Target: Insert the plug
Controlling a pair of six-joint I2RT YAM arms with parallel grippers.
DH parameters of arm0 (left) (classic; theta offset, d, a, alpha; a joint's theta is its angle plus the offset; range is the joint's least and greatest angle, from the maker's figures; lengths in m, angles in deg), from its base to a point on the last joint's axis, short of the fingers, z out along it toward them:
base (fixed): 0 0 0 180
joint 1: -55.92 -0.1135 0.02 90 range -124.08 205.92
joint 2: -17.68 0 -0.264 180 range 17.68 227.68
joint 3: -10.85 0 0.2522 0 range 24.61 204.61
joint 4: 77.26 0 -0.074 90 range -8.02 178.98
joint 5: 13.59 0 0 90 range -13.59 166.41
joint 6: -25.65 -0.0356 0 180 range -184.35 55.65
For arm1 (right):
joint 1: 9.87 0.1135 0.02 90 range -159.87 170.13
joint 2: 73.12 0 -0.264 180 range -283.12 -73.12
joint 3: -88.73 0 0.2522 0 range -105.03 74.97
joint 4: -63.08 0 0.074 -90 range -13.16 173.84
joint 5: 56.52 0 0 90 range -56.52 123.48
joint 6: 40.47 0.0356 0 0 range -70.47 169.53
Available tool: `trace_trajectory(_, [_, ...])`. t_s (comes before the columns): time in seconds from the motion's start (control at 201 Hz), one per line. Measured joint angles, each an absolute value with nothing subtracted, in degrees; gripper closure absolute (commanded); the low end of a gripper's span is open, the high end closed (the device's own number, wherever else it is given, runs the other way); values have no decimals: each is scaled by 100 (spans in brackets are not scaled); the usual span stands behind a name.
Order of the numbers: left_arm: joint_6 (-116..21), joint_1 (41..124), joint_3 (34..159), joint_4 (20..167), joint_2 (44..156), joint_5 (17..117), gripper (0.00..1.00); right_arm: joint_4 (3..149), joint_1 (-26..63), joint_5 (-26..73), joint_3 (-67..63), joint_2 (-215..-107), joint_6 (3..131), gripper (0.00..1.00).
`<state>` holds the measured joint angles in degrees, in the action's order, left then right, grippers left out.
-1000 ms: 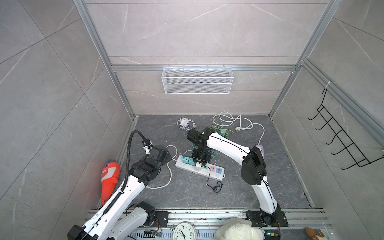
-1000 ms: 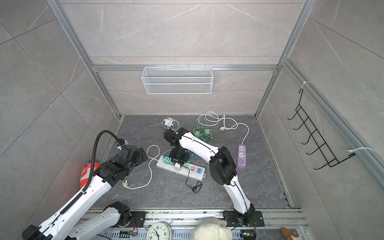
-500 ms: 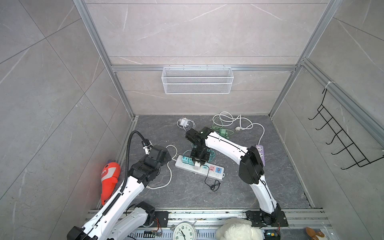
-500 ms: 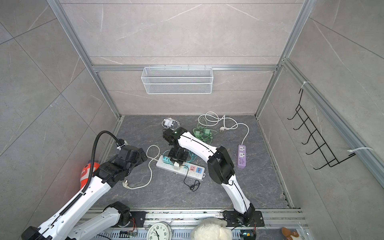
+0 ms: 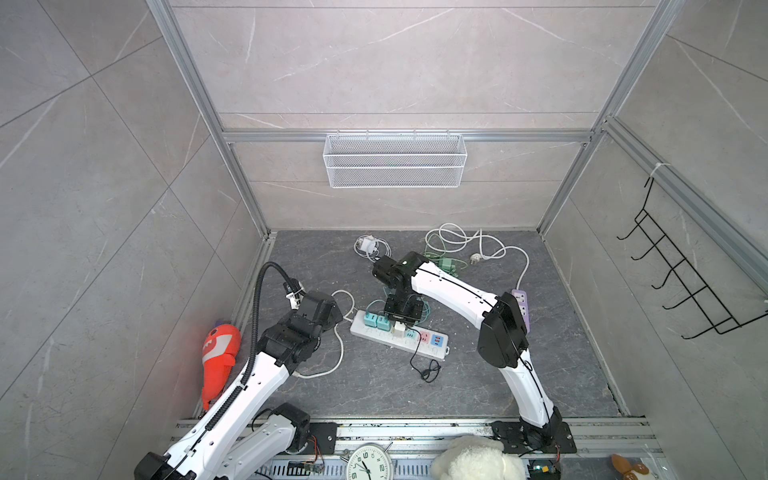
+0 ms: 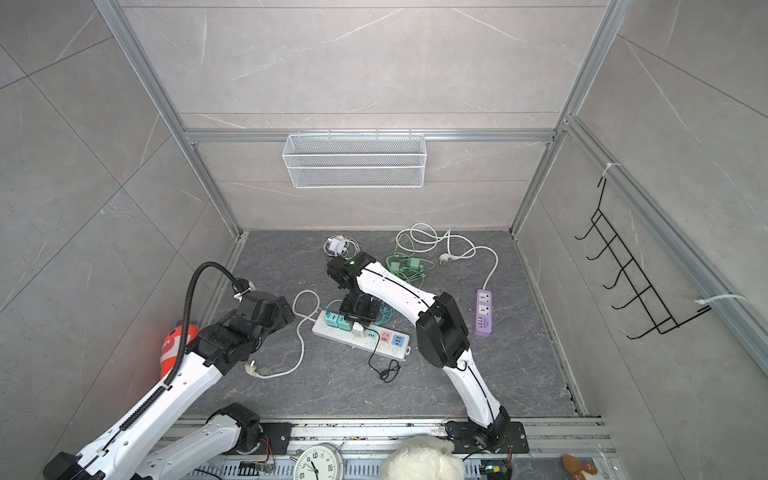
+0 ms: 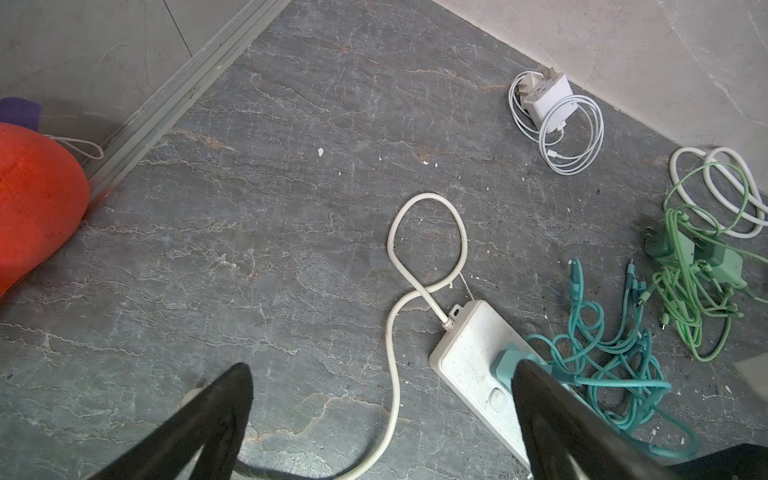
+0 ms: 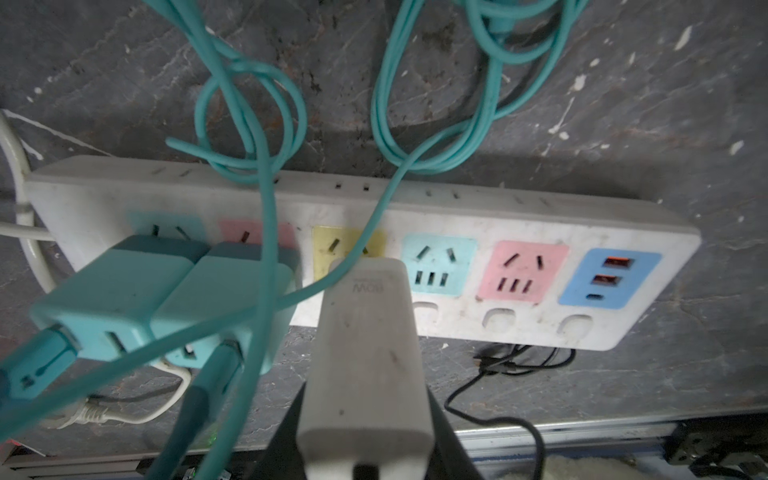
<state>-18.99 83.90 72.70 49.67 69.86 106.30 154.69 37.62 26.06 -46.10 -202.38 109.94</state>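
The right end effector [image 5: 400, 324] grips a white charger [image 8: 365, 340] by its two flat sides. The charger's nose is at the yellow socket [image 8: 322, 249] of the power strip [image 8: 519, 216], near the middle of the table [image 5: 478, 386]. The left end effector [image 7: 380, 368] is spread wide and holds nothing. The charger looks hard, smooth and light, so it could slip. The flat sides are the best place to hold it. Small writing on it seems to say 80W.
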Motion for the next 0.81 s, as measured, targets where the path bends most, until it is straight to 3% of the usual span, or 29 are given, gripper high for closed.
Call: trace_trajectory(0.807, [-1938,8288,7187,4995,6940,10627,0,15263,3801,2510,-4562,-20262,11053,100])
